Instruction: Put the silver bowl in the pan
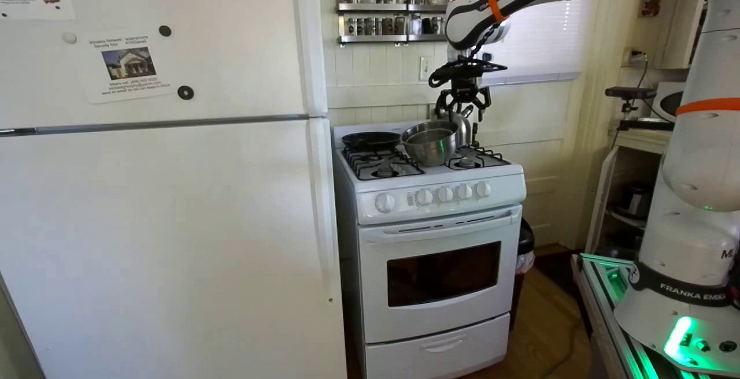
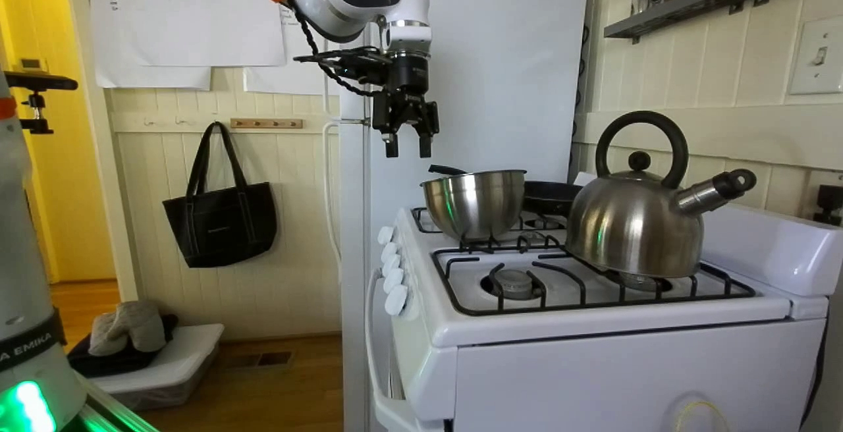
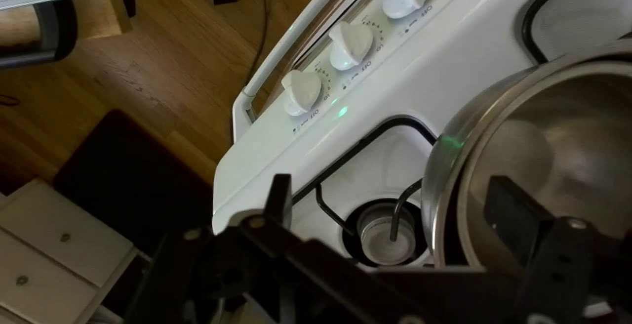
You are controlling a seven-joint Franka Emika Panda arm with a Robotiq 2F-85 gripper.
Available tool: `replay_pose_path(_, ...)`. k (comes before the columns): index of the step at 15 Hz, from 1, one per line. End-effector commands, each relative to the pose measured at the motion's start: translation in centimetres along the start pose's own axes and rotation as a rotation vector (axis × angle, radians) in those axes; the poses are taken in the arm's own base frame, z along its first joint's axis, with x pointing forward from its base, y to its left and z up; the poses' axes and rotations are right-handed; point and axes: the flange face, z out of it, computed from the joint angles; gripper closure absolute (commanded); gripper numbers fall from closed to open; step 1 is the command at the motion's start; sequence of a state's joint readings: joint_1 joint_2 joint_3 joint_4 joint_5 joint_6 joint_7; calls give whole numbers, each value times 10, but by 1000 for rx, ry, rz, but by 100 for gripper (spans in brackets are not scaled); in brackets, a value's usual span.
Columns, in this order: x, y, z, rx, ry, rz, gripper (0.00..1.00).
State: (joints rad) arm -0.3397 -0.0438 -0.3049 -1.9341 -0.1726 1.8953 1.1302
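The silver bowl (image 1: 430, 147) is shiny steel and sits on the stove in both exterior views (image 2: 471, 207). In the wrist view it fills the right side (image 3: 447, 166), and an inner rim shows inside the outer one. The pan (image 1: 371, 141) is dark and shallow, at the stove's back by the fridge. It is partly hidden behind the bowl in an exterior view (image 2: 552, 196). My gripper (image 2: 409, 149) is open and empty, higher than the bowl's rim, not touching it. In the wrist view (image 3: 392, 195) one finger overlaps the bowl's inside and the other the stove's front edge.
A steel kettle (image 2: 635, 221) with an arched dark handle stands on a back burner beside the bowl. Black grates (image 2: 507, 310) cover the stove top. The fridge (image 1: 173, 223) stands beside the stove. Spice shelves (image 1: 402, 7) hang on the wall behind.
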Motion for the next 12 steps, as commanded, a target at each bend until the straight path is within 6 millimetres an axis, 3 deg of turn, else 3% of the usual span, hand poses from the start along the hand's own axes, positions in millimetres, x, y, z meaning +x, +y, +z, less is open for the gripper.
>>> replay_pose_path(1,11,-11,18,-37,-17,26,0)
replay_pose_path(12,35,-30,56,-99,-66,64,0)
